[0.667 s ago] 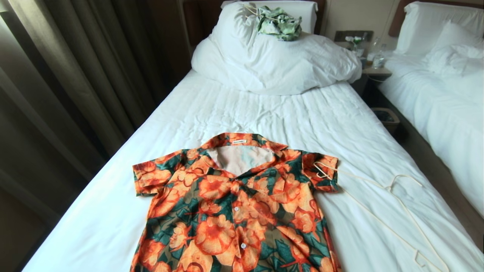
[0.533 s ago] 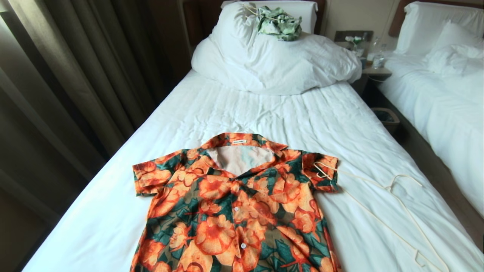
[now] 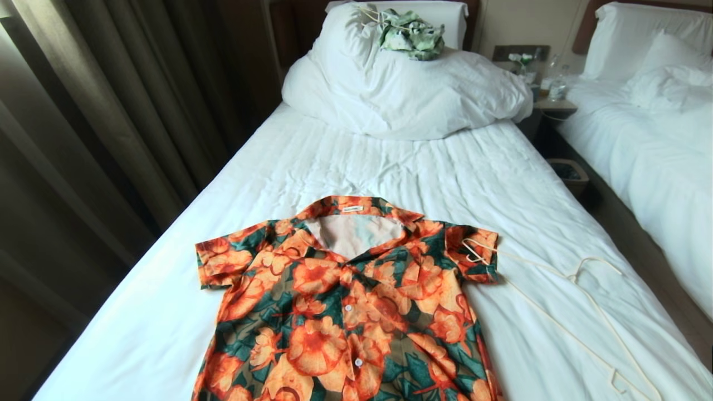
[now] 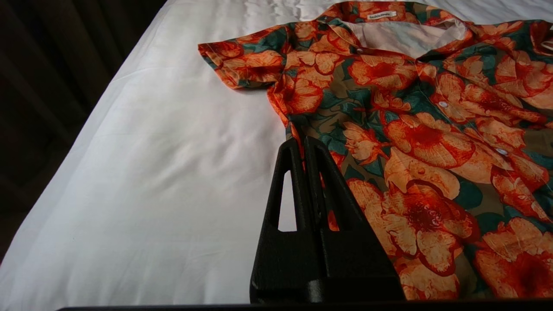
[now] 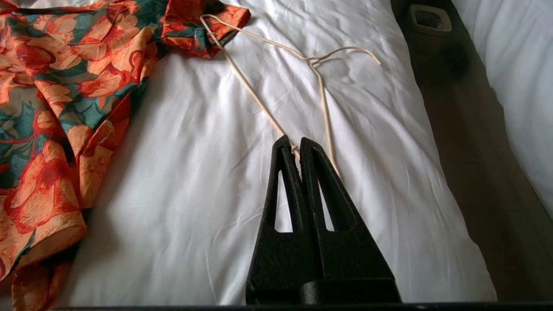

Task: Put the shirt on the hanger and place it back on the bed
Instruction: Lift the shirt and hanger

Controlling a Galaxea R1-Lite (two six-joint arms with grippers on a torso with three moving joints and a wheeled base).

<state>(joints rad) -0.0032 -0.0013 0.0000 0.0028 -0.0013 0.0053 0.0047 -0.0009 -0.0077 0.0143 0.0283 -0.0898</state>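
Nothing is started yet: the shirt (image 3: 345, 301) lies flat on the bed (image 3: 390, 167), both grippers' jaws are clenched empty, so the right gripper (image 5: 298, 144) must first open for the hanger (image 3: 579, 312).

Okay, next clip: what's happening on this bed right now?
Nothing is being handled yet. The shirt lies flat, front up, on the bed, and the hanger lies beside it on the sheet, one end resting on a sleeve. The left gripper hangs shut above the shirt's edge; the right gripper hangs shut above the hanger. Neither holds anything, so hanging has not begun.
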